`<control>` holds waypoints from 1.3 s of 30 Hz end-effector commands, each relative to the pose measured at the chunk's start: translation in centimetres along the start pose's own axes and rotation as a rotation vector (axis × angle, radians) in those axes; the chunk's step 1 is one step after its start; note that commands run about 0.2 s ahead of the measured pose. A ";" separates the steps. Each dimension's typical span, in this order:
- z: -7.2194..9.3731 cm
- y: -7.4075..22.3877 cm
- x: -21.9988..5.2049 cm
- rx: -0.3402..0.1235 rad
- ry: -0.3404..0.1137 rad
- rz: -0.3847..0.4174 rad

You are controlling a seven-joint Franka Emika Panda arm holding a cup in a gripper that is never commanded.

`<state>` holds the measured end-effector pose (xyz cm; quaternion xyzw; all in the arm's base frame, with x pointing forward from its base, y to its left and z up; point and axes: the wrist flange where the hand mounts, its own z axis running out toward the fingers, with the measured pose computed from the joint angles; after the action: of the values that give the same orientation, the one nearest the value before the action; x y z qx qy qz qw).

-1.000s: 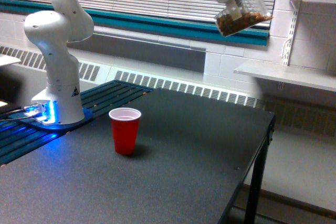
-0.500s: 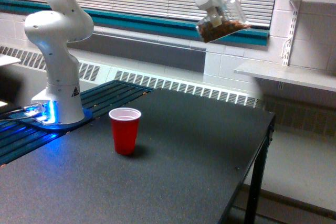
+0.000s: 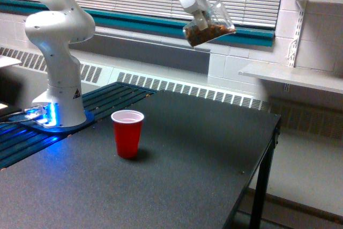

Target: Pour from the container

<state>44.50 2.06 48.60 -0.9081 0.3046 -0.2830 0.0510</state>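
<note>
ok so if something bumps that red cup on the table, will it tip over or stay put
The red cup would probably tip or slide easily. It looks empty, so likely light, and it is taller than wide with a base narrower than its rim. It stands alone on the table, with nothing beside it to stop it.

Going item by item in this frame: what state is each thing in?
container: held in the air, tilted, brown contents inside, nothing spilling.
gripper: shut on the container, high above the table.
red cup: upright on the table, open, nothing visible inside from this angle.
table: dark top, bears only the red cup.
</note>
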 end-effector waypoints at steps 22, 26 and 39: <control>-2.0 3.0 -6.2 -0.094 0.020 0.174; -2.4 3.5 -7.3 -0.109 0.017 0.197; -3.5 5.9 -9.1 -0.155 0.011 0.302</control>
<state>34.29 3.33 45.54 -0.8711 0.4187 -0.2561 0.0162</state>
